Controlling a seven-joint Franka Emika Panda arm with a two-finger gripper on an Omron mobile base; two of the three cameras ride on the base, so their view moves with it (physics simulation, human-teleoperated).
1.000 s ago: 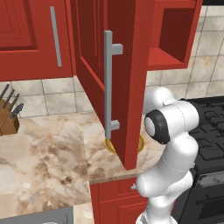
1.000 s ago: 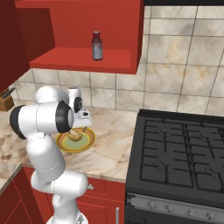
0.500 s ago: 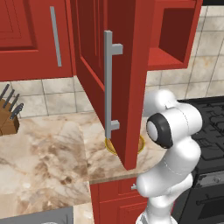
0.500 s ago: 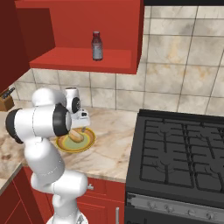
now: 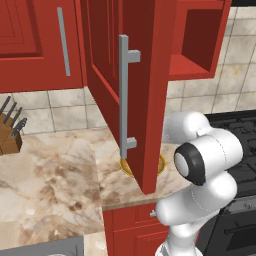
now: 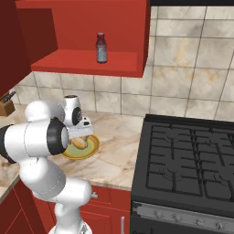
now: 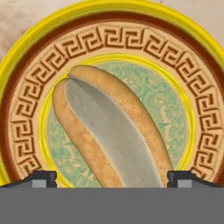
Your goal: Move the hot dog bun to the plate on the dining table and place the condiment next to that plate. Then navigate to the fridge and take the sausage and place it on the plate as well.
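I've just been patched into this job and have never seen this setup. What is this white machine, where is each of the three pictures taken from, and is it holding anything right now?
The white machine is a robot arm on a drivable base. Two pictures come from cameras on that base, behind the arm to its left and right. The third comes from a camera on the hand, looking down along the claw.

On the marble worktop beside the black stove sits a plate with a hot dog bun on it. A bottle stands on the red shelf above, and a knife block is at the far left.

The claw is open, hanging right above the bun with a finger on each side. Nothing is held.
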